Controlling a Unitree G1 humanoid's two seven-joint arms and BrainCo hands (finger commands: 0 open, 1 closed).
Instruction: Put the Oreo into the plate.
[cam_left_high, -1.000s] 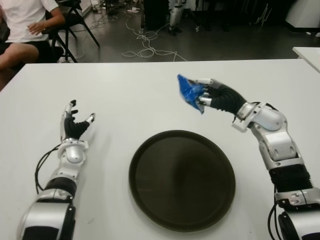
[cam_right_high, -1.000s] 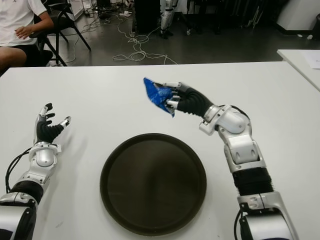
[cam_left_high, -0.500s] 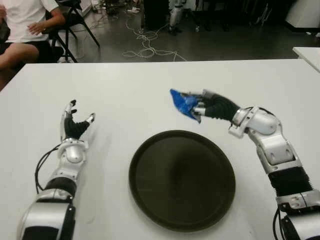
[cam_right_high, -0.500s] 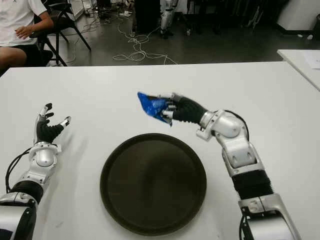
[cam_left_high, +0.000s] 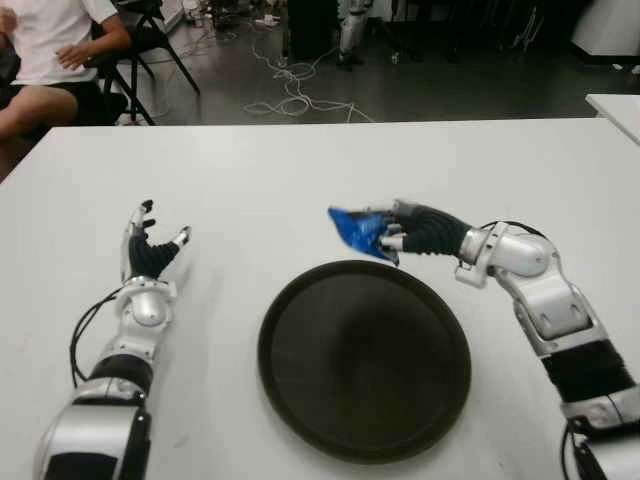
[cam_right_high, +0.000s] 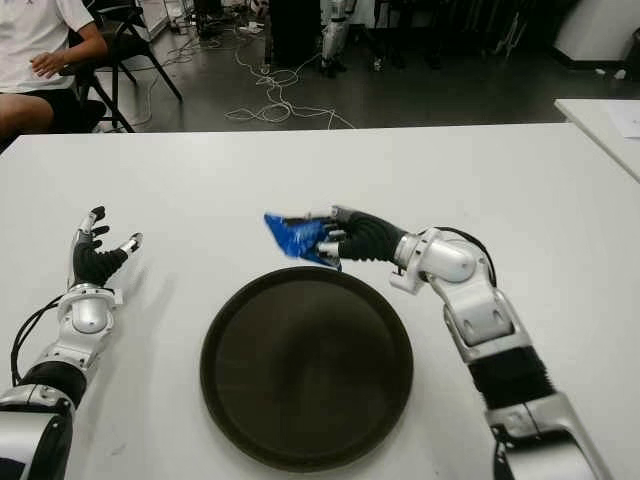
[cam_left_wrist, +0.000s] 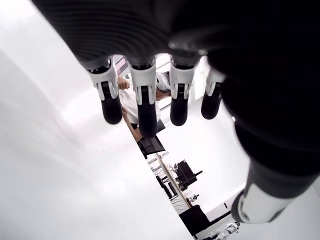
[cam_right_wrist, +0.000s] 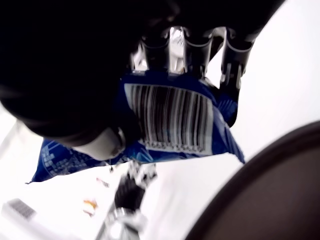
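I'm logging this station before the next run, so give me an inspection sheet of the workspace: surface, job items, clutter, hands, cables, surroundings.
Surface: plain white table, no marks seen.
Job's things: blue crinkled Oreo packet held off the table, just beyond the far rim of the round dark plate; plate holds nothing.
Clutter: nothing seen on the table.
Hands: right hand curled on the packet, barcode side facing its wrist camera; left hand shows left of the plate, fingers spread, holding nothing.
Cables: black cable along the left forearm; loose white cables on the floor beyond the table.
Surroundings: seated person in a white shirt at the far left, black chair beside them, second white table at the right.
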